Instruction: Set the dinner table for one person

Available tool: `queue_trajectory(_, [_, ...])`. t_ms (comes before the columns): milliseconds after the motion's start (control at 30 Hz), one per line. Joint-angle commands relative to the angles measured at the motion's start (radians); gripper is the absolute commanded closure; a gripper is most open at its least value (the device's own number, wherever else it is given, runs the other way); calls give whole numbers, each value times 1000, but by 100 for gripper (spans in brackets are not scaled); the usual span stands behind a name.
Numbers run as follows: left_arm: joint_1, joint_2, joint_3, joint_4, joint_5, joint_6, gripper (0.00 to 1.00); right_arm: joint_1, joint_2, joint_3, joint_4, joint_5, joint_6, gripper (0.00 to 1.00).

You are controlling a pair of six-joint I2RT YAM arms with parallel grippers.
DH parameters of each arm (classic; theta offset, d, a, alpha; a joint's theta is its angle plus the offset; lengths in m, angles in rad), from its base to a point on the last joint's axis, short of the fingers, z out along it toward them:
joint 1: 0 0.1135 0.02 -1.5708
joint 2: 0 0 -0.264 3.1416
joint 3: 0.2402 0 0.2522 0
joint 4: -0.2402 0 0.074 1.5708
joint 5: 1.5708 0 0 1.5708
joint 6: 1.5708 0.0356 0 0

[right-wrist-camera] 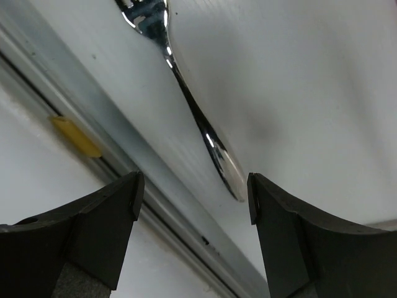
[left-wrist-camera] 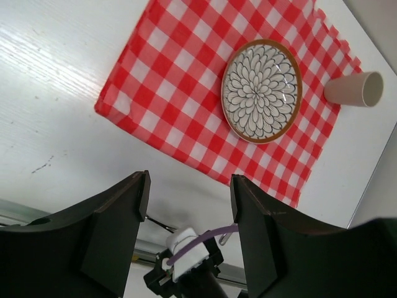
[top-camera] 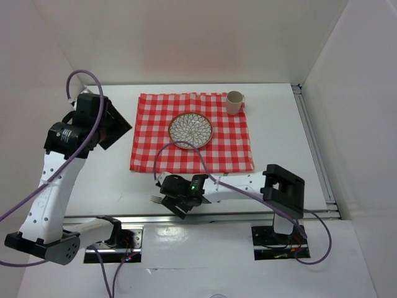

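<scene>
Steel fork (right-wrist-camera: 192, 112): flat on the dinner table (top-camera: 279, 143), by the near rail (top-camera: 236, 216).
Right gripper (right-wrist-camera: 192, 192): jaws apart over its handle — nothing held.
Left gripper (left-wrist-camera: 189, 186): agape, empty.
Next: we'd centre, drop low, pinch.

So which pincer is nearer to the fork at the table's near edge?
Right. The right pincer hovers directly over the fork, its handle end showing between the open jaws. The left pincer is off by the checked cloth's left edge, far from it.
</scene>
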Motion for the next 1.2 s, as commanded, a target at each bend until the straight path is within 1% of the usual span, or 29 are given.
queue_trajectory(0, [70,-18,-10,-18,77,108,29,-4,47,79,86,25,-77,21])
queue_trajectory(100, [124,-19,-49,2,116,132,29,-15,96,93,105,5,-97,22])
queue_trajectory(167, [165,-31,-69,17,137,144,29,-24,119,102,129,-5,-97,26])
queue_trajectory(300, [226,-49,-100,39,187,169,29,-47,137,111,160,-48,-116,28])
queue_trajectory(400, [271,-49,-100,49,217,192,29,-75,148,111,171,-58,-127,30])
queue_trajectory(433, [282,-49,-100,49,231,204,29,-84,148,111,171,-82,-127,33])
queue_trajectory(467, [292,-40,-100,59,231,217,29,-93,159,111,171,-91,-139,34])
queue_trajectory(600, [361,-29,-100,68,279,237,29,-93,180,111,171,-116,-160,40])
queue_trajectory(700, [406,-29,-100,77,320,260,29,-93,199,111,171,-143,-160,40])
queue_trajectory(733, [417,-29,-100,77,320,269,29,-93,199,111,171,-143,-160,40])
queue_trajectory(800, [426,-20,-91,77,346,281,29,-93,208,102,171,-153,-160,43])
queue_trajectory(933, [461,-20,-91,86,368,290,29,-93,217,102,180,-153,-160,55])
queue_trajectory(967, [461,-20,-91,86,377,290,29,-93,226,111,180,-141,-160,65])
queue_trajectory(1067, [484,-20,-91,97,398,290,29,-93,226,125,160,-131,-160,79])
queue_trajectory(1100, [484,-11,-79,97,410,290,29,-93,226,139,143,-118,-160,88])
queue_trajectory(1167, [493,-11,-70,108,420,290,29,-93,214,165,116,-108,-170,97])
